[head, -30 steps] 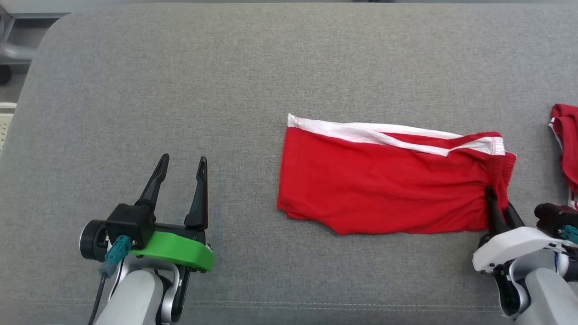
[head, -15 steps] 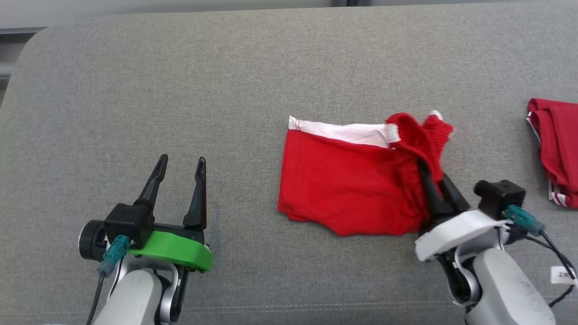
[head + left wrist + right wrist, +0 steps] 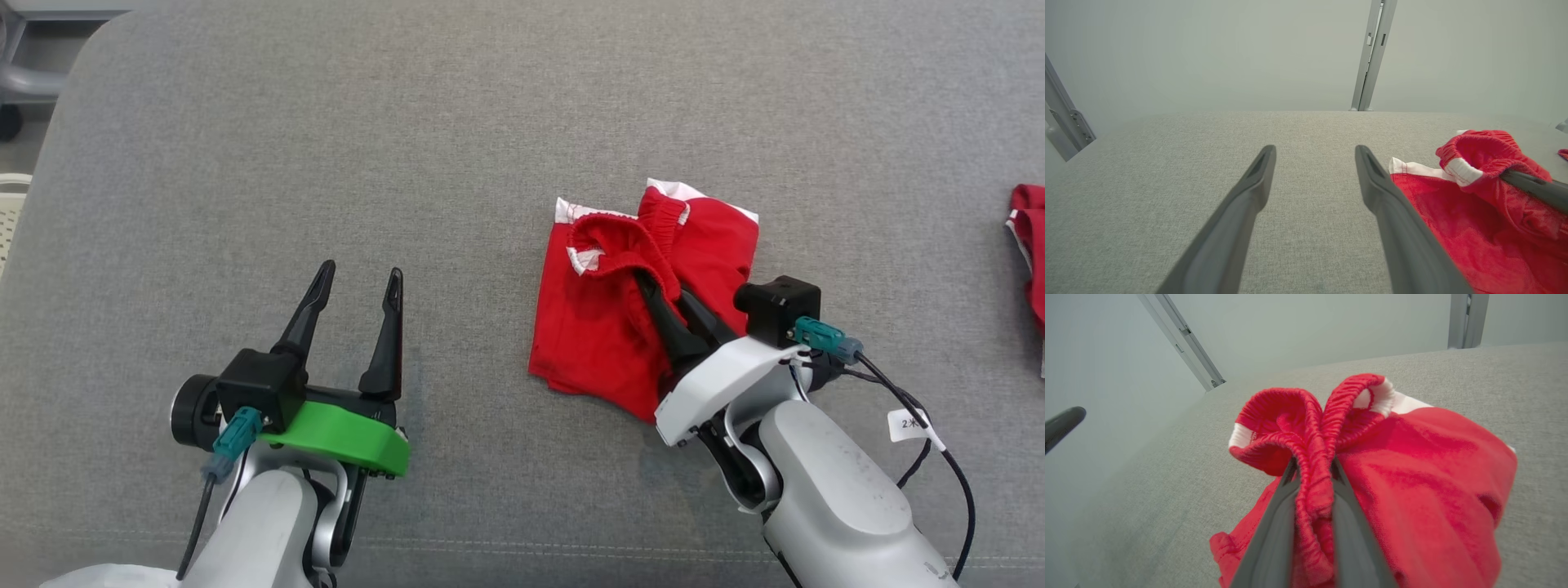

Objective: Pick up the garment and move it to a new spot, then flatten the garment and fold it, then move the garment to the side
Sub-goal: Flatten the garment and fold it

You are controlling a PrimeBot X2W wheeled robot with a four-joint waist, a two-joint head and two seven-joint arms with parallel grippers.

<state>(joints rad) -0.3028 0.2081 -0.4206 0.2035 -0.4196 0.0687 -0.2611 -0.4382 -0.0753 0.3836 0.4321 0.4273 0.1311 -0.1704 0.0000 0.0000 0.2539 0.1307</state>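
Observation:
The garment (image 3: 596, 343) is a pair of red shorts with a white side stripe. It lies doubled over itself on the grey padded surface (image 3: 326, 163), right of centre in the head view. My right gripper (image 3: 657, 290) is shut on the ribbed red waistband, which bunches up between the fingers (image 3: 1274, 522) in the right wrist view, with the rest of the garment (image 3: 1425, 469) draped below. My left gripper (image 3: 359, 282) hovers open and empty to the left, apart from the cloth. In the left wrist view the garment (image 3: 1453, 220) lies just right of my left gripper (image 3: 1314, 153).
A second red garment (image 3: 1030, 253) lies at the right edge of the surface. A white basket (image 3: 8, 216) and a metal frame sit past the left corner. The front seam of the surface runs below both arms.
My right gripper has carried the waistband end leftward over the garment, doubling it to about half its length. The head camera has shifted too. My left gripper stays open in place.

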